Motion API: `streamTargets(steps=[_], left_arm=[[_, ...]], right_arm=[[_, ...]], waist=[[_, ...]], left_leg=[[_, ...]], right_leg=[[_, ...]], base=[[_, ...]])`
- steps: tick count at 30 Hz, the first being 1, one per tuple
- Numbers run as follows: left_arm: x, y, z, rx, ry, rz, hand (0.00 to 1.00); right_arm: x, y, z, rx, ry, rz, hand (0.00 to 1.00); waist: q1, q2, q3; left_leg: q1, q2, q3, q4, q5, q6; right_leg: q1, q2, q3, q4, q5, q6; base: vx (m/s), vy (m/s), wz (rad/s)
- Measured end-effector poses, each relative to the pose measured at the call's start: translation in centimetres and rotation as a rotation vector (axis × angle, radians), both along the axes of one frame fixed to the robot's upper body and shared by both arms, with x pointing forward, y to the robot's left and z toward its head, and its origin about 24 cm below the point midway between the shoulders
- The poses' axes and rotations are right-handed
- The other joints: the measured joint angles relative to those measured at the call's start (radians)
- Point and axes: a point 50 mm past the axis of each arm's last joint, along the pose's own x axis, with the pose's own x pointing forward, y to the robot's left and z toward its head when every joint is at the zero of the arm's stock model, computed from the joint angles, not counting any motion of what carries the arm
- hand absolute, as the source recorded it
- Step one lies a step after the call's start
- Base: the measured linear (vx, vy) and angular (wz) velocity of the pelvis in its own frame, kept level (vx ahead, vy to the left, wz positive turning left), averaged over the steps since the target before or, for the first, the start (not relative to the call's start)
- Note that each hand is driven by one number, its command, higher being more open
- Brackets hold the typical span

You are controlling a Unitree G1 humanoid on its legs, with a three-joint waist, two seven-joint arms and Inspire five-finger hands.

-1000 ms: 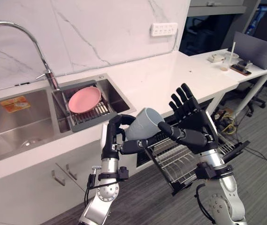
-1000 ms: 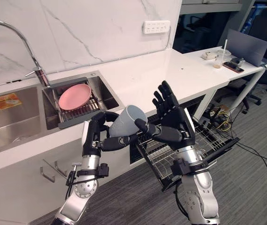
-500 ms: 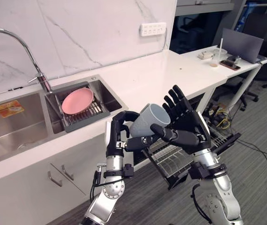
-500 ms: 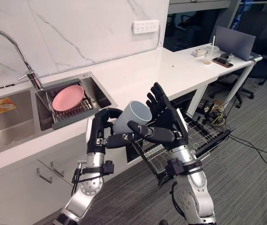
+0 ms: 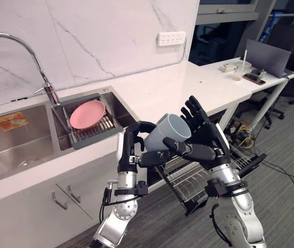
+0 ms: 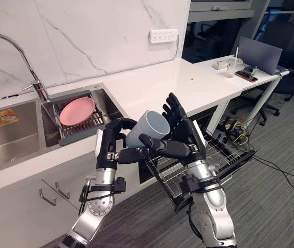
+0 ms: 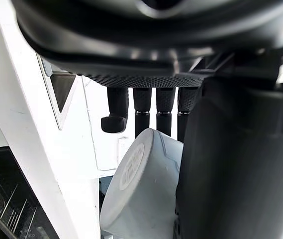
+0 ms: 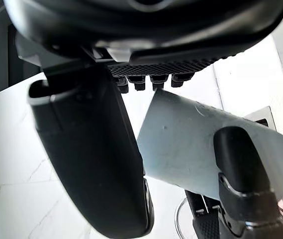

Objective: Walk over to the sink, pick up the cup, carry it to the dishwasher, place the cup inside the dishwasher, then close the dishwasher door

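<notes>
The left robot hand (image 5: 131,148) is gripping the grey cup (image 5: 170,133), fingers curled round its base, holding it tilted in mid-air. The right robot hand (image 5: 210,139) is open beside the cup's rim, fingers straight and spread, with the pulled-out dishwasher rack (image 5: 190,179) below both.

You've got a round pink plate (image 5: 87,114) resting on a grey slatted drain rack (image 5: 99,133), beside a curved chrome tap (image 5: 52,93); a white socket strip (image 5: 171,37) sits on the marble wall.
</notes>
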Motion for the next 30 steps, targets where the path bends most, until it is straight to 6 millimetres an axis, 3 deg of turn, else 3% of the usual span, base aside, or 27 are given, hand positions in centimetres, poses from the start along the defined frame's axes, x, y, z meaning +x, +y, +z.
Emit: streamTargets(steps=[8,9,17,28,29,30], left_arm=[[-0.4,-0.3,-0.1,0.019,0.0,-0.076,0.0],[-0.5,-0.4,-0.2,0.02,0.0,-0.088,0.0],[-0.5,-0.4,0.6,-0.028,-0.015,-0.122,0.0],[-0.6,-0.6,0.8,-0.043,-0.021,-0.135,0.0],[-0.6,-0.6,0.8,-0.044,-0.022,-0.136,1.0],[-0.7,-0.7,0.8,-0.043,-0.022,-0.138,1.0]], right_arm=[[0.3,0.4,-1.5,0.003,0.084,0.017,1.0],[0.3,0.4,-1.9,0.002,0.101,0.02,0.0],[0.3,1.4,-2.6,0.075,0.144,0.106,0.0],[0.7,1.3,-2.8,0.158,0.161,0.115,0.0],[0.7,1.3,-2.8,0.163,0.162,0.115,0.0],[0.7,1.2,-2.8,0.166,0.161,0.112,0.0]], waist=[[0.001,-0.001,-0.007],[0.0,-0.001,-0.015],[0.003,-0.005,-0.027],[0.009,-0.013,-0.034],[0.009,-0.013,-0.034],[0.009,-0.013,-0.034]], left_leg=[[-0.008,0.0,-0.001,-0.002,0.007,-0.001],[-0.012,0.0,-0.002,-0.002,0.008,-0.001],[-0.016,0.0,-0.009,0.0,0.01,-0.001],[-0.023,-0.001,-0.017,0.005,0.012,-0.001],[-0.023,-0.001,-0.017,0.005,0.012,-0.001],[-0.024,-0.001,-0.017,0.005,0.012,-0.001]], right_leg=[[-0.01,0.001,-0.001,0.0,0.0,0.0],[-0.012,0.001,-0.002,0.0,0.0,0.0],[-0.01,0.0,-0.009,0.0,0.0,0.0],[-0.01,-0.001,-0.018,0.0,0.0,0.0],[-0.011,-0.001,-0.018,0.0,0.0,0.0],[-0.011,-0.001,-0.018,0.0,0.0,0.0]], base=[[-0.06,-0.029,0.0],[-0.04,-0.031,0.02],[-0.04,-0.024,0.03],[-0.04,-0.024,0.02],[-0.04,-0.021,0.0],[-0.04,-0.021,0.0]])
